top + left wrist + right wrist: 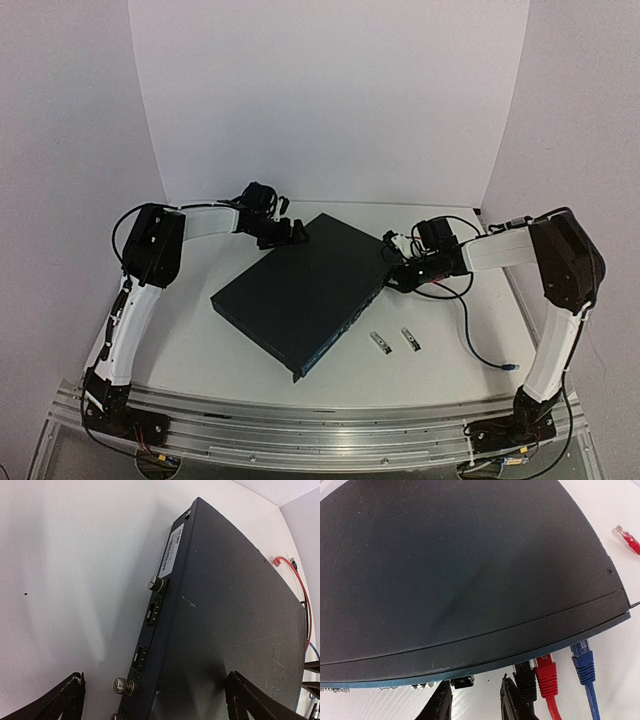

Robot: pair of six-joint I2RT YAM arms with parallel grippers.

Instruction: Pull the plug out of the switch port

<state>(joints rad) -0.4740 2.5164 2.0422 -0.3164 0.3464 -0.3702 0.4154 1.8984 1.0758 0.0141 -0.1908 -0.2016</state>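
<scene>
Fingers (439, 707) of the right gripper (475, 692) are held narrowly parted, flanking a black plug (462, 682) at the port edge of the switch (470, 570), apparently for pulling; its far corner is straddled by the wide-open left gripper (155, 697).

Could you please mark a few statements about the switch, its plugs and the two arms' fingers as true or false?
1. A black plug, a red plug and a blue plug sit side by side in the switch. True.
2. The right fingers clasp the blue plug. False: they stand apart, beside the black plug.
3. The left fingers are shut. False: they stand wide apart.
4. A loose red plug lies on the table. True.
</scene>
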